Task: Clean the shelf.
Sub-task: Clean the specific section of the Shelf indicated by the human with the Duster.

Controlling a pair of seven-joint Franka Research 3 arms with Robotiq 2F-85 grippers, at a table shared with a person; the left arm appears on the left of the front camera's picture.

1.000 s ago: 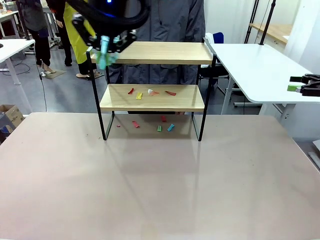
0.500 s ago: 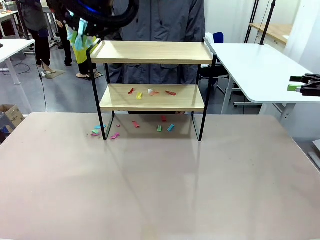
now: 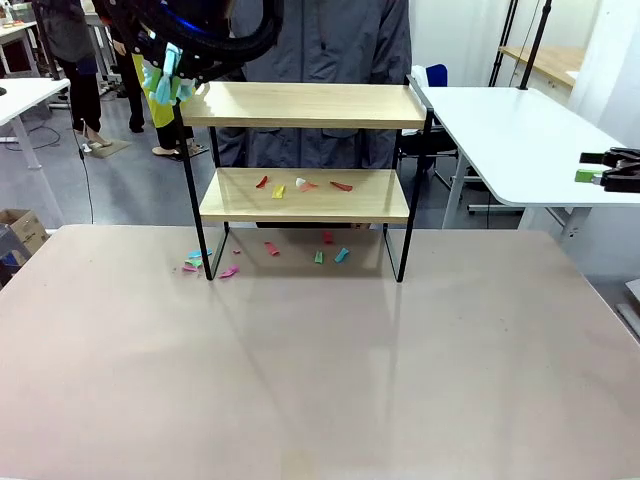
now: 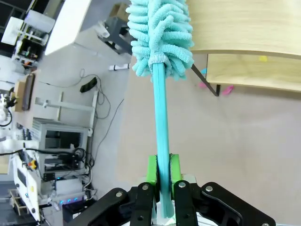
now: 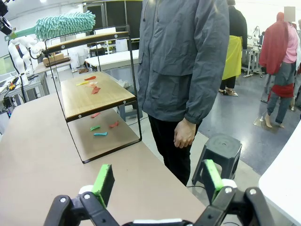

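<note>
**Desk**: pale beige rectangular desk point(image 3: 320, 380). The near half and both near corners are bare.

**Loose scraps, desk level**: small pink and turquoise paper-like scraps point(image 3: 208, 266) lie round the shelf's front-left leg, toward the far-left part of the desk. A second scatter of red, green and blue scraps point(image 3: 322, 252) lies on the desk beneath the shelf.

**Shelf**: small two-tier rack of two light wooden boards in a thin black metal frame point(image 3: 400, 240). It stands upright on four legs at the middle of the desk's far edge.
- The lower board carries red, yellow, white and orange scraps point(image 3: 300, 185) along its middle.
- No scraps can be seen on the top board.

**Left end effector** point(image 4: 162, 172): clamped on the straight handle of a turquoise fluffy microfibre duster point(image 3: 168, 82). The duster head hangs in the air just off the left end of the top board.

**Right end effector** point(image 5: 157, 181): fingers wide apart, holding nothing. It is parked well off to the right, over a white side table point(image 3: 500, 140).

**Person**: in a grey jacket point(image 5: 183, 61), standing just behind the shelf with hands down.

**Step in hand (judged)**: the top board appears done. The lower board looks like the next job.

**Next move (judged)**: lower the duster to the gap between the boards, enter from the left end without striking the frame, and push the scraps along and off the board. The light rack may shift if struck.
</note>
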